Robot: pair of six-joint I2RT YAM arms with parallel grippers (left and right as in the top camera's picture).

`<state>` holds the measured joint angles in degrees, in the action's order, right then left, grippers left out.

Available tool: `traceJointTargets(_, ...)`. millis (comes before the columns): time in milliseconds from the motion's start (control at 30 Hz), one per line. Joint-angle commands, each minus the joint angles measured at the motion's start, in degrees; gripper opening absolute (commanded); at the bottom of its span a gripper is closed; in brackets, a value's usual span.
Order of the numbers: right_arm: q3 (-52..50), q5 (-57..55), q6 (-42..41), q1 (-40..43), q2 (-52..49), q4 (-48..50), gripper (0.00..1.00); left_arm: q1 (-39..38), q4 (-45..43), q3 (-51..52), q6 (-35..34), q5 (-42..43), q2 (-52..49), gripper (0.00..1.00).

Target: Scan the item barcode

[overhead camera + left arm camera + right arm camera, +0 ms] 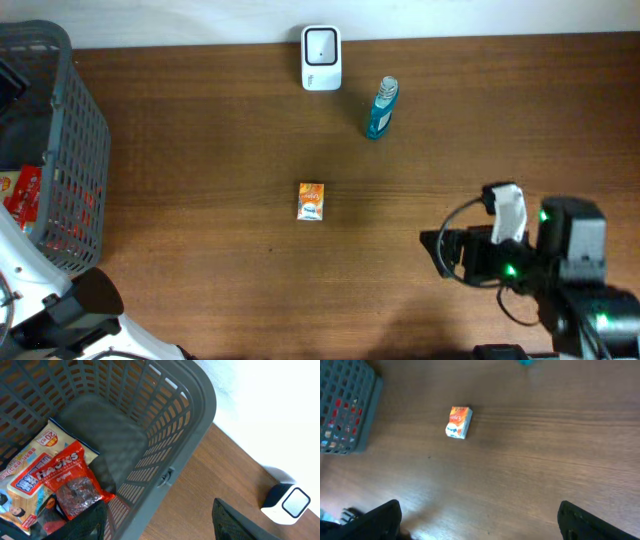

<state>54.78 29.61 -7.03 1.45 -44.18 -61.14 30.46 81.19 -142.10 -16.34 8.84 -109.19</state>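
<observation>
A small orange-and-white box lies flat near the middle of the table, also in the right wrist view. The white barcode scanner stands at the table's far edge and shows in the left wrist view. My left gripper is open, its fingers straddling the rim of the grey basket: one finger over the red snack packs inside, the other over the table. It holds nothing. My right gripper hangs wide open over bare wood, well short of the box.
The grey basket with several snack packs stands at the table's left edge. A blue bottle stands to the right of the scanner. The right arm with its cables fills the near right corner.
</observation>
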Motion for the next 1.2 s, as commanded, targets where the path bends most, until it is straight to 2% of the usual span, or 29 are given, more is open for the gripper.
traceJointTargets(0,0.61,-2.49,0.83,0.07,2.75,-0.22,0.98,0.09,-0.81,-0.83,-0.87,0.63,0.79,0.66)
traceJointTargets(200,0.39,-2.56,0.83,-0.02,0.81,-0.22,0.98,0.09,-0.44,-0.83,-2.49,1.29,0.79,0.64)
traceJointTargets(267,0.39,-2.51,0.83,-0.04,5.86,-0.22,0.98,0.09,-0.22,-0.83,-2.49,1.31,0.79,0.64)
traceJointTargets(400,0.39,-2.49,0.83,-0.04,24.74,-0.24,0.99,0.09,0.17,-0.81,-2.51,1.49,0.79,0.65)
traceJointTargets(500,0.39,-2.49,0.83,0.02,31.17,-0.24,0.98,0.09,0.37,-0.81,-2.51,1.49,0.79,0.65)
traceJointTargets(533,0.24,-2.49,0.83,0.02,32.39,-0.24,0.98,0.09,0.55,-0.81,-2.51,1.46,0.79,0.79)
traceJointTargets(567,-0.24,-2.49,0.83,0.02,33.27,-0.24,0.98,0.09,0.55,-0.81,-2.51,1.46,0.79,0.99)
traceJointTargets(900,-0.70,-2.73,0.92,0.02,35.08,-0.42,0.98,0.09,0.98,-0.83,-2.49,1.44,0.79,0.99)
traceJointTargets(933,-1.18,-6.82,0.83,0.02,36.11,-1.09,0.98,0.09,1.01,-0.83,-2.51,1.44,0.79,0.99)
traceJointTargets(967,-3.41,-7.67,0.87,0.02,37.40,2.14,0.98,0.09,0.98,-0.83,-2.49,1.44,0.79,0.99)
traceJointTargets(1100,-26.69,-7.61,2.78,-0.04,43.98,32.48,0.98,0.09,0.98,-0.83,-2.51,1.44,0.79,0.99)
traceJointTargets(1167,-34.10,-7.87,2.84,-0.33,43.95,41.79,0.98,0.09,1.01,-0.81,-2.49,1.44,0.79,0.99)
